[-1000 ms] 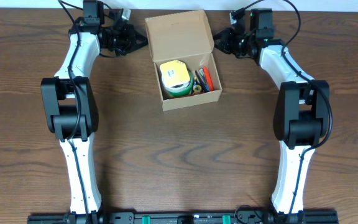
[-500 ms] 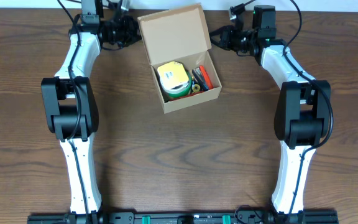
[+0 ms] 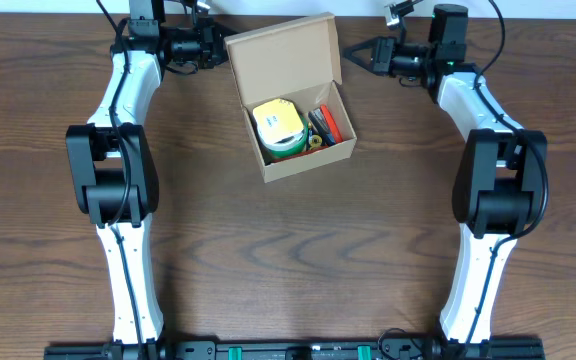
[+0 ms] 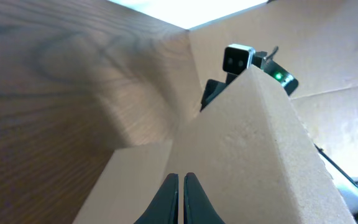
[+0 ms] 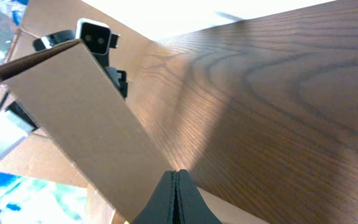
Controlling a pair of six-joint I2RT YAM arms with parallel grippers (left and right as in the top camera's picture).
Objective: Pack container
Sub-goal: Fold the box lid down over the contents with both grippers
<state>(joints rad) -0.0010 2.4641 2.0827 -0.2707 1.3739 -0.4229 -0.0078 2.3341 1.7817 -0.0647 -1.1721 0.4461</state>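
Observation:
The brown cardboard container (image 3: 303, 162) stands open at the back middle of the table, its flap lid (image 3: 283, 52) raised. Inside lie a yellow card packet (image 3: 278, 120) on a green tape roll (image 3: 286, 147), and red and black items (image 3: 326, 123). My left gripper (image 3: 220, 47) is shut and empty at the lid's left edge; in the left wrist view (image 4: 181, 177) its tips point at the lid (image 4: 253, 155). My right gripper (image 3: 350, 50) is shut and empty, just off the lid's right edge; in the right wrist view (image 5: 174, 172) the lid (image 5: 86, 112) is on the left.
The wooden table (image 3: 288, 260) stretches in front of the box. The table's back edge runs just behind both grippers. The right arm's camera (image 4: 238, 59) shows past the lid in the left wrist view.
The lid has swung up from lying back. The box has shifted slightly. My right gripper has drawn back to the right and up. My left gripper has moved up at the lid's left edge.

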